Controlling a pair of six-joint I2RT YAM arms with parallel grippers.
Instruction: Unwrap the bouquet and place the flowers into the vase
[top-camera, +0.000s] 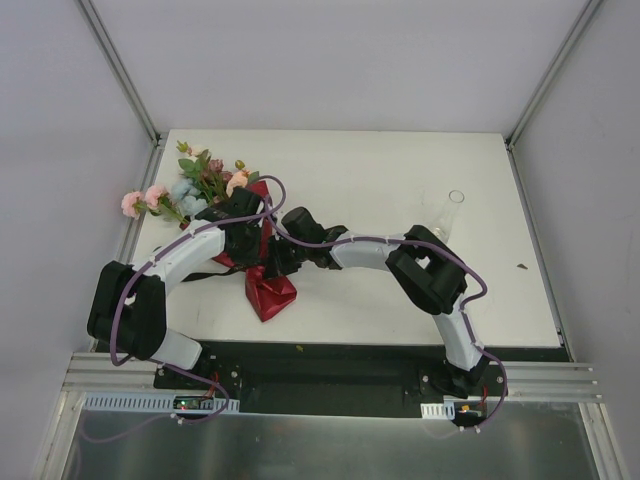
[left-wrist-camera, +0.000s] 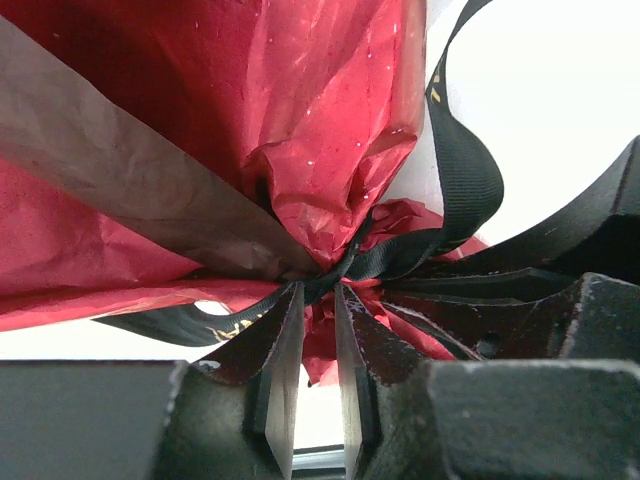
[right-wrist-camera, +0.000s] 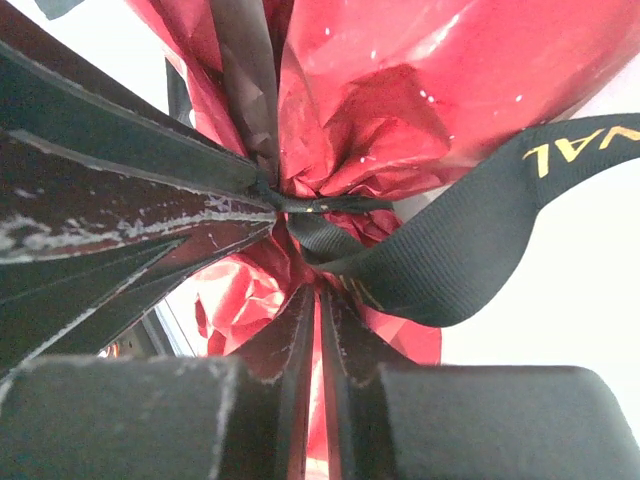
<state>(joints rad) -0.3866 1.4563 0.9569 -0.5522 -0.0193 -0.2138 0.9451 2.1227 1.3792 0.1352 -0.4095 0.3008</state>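
Two pairs of jaws meet at one spot: the knot of the black ribbon (right-wrist-camera: 470, 230) that cinches the bouquet (top-camera: 270, 295). The left gripper (left-wrist-camera: 318, 300) has its jaws drawn in to a narrow slit, the tips still slightly apart right at the knot, with crinkled dark red paper (left-wrist-camera: 330, 100) ballooning just beyond them. The right gripper (right-wrist-camera: 318, 300) comes at the same knot from the opposite side. Its jaws are pressed almost flat together on a ribbon strand just below the knot, while a loose tail with gold lettering curls away to their right. The two sets of fingertips sit close together, leaving little room between them. Beyond the left jaws the flowers (top-camera: 205, 180) fan out toward the far left corner of the table (top-camera: 380, 170), and the pink blooms reach its left edge. To the right of the right jaws lies a broad stretch of bare white tabletop. The vase (top-camera: 447, 215) stands upright well off on that side, apart from the bundle; all the flowers are gathered in the wrap.
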